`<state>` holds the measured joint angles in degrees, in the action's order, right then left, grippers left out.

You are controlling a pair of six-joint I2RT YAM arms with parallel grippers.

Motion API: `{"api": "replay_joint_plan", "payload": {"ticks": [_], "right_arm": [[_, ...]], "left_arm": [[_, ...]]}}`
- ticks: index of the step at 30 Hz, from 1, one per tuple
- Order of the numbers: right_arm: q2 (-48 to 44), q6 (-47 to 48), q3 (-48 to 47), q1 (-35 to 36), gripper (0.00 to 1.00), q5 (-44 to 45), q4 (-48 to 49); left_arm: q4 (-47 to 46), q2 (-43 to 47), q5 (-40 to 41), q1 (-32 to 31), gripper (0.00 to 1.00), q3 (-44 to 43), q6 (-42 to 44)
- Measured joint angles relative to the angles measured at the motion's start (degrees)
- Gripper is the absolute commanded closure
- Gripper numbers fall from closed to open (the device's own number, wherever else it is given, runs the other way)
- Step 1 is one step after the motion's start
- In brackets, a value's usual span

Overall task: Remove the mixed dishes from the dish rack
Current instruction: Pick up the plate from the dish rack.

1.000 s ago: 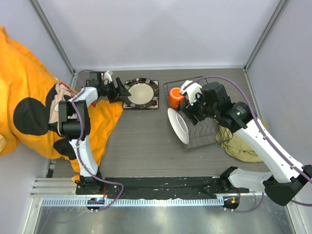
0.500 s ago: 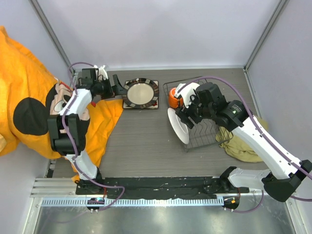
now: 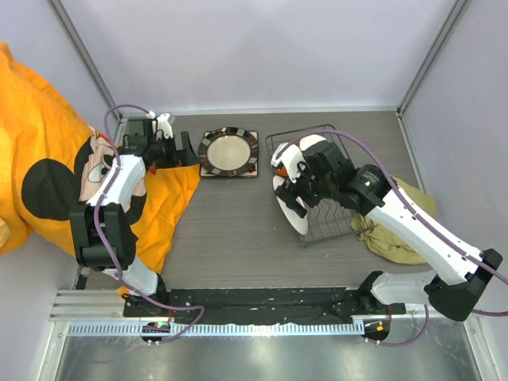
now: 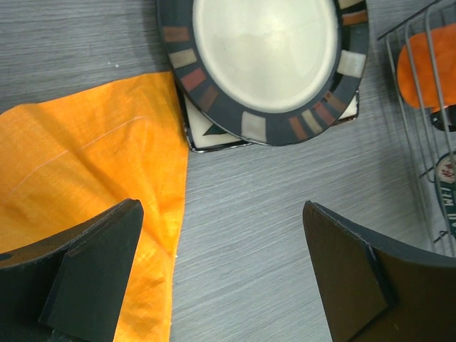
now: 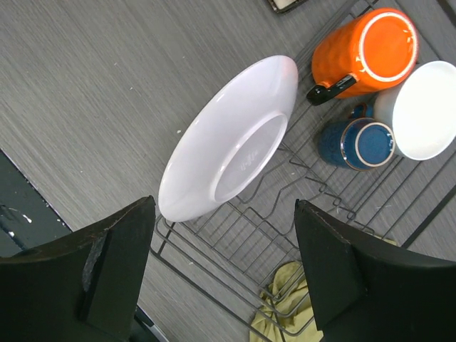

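Note:
The dish rack [image 3: 337, 216] stands right of centre. A plain white bowl [image 3: 289, 205] leans on edge at its left end [image 5: 228, 142]. In the right wrist view the orange mug [image 5: 363, 53], the small dark-blue cup [image 5: 356, 142] and a small white cup [image 5: 426, 107] stand in the rack [image 5: 285, 235]. My right gripper [image 3: 287, 189] hovers open above the bowl, empty [image 5: 224, 206]. The round dark-rimmed plate [image 3: 228, 151] lies on the square plate [image 3: 252, 168] on the table. My left gripper [image 3: 186, 149] is open and empty just left of them [image 4: 222, 214].
An orange cloth [image 3: 167, 190] lies on the table's left under my left arm and shows in the left wrist view [image 4: 85, 164]. An olive cloth [image 3: 397, 230] lies bunched against the rack's right side. Walls close the back and both sides.
My left gripper has drawn back leftward from the stacked plates. My right gripper has shifted left and nearer, over the white bowl. The dishes have not moved.

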<state>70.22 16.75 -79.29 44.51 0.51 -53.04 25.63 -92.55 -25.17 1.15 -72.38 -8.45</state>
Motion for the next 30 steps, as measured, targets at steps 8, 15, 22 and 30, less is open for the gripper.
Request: {"api": "replay_joint_plan", "payload": {"ticks": [8, 15, 22, 30], "right_arm": [[5.6, -3.0, 0.6, 1.9, 0.15, 3.6, 2.3], [9.1, -5.0, 0.6, 2.3, 0.15, 6.2, 4.0], [11.7, -5.4, 0.6, 3.1, 0.15, 6.8, 5.0], [14.5, -5.6, 0.6, 4.2, 0.16, 9.1, 5.6]], "left_arm": [[0.3, 3.1, 3.4, 0.0, 0.0, 2.0, 1.6], [0.4, 5.5, 5.0, 0.0, 0.0, 2.6, 2.5], [0.4, 5.9, 6.1, 0.0, 0.0, 3.5, 3.2], [0.3, 5.9, 6.2, 0.0, 0.0, 4.1, 4.1]]}}
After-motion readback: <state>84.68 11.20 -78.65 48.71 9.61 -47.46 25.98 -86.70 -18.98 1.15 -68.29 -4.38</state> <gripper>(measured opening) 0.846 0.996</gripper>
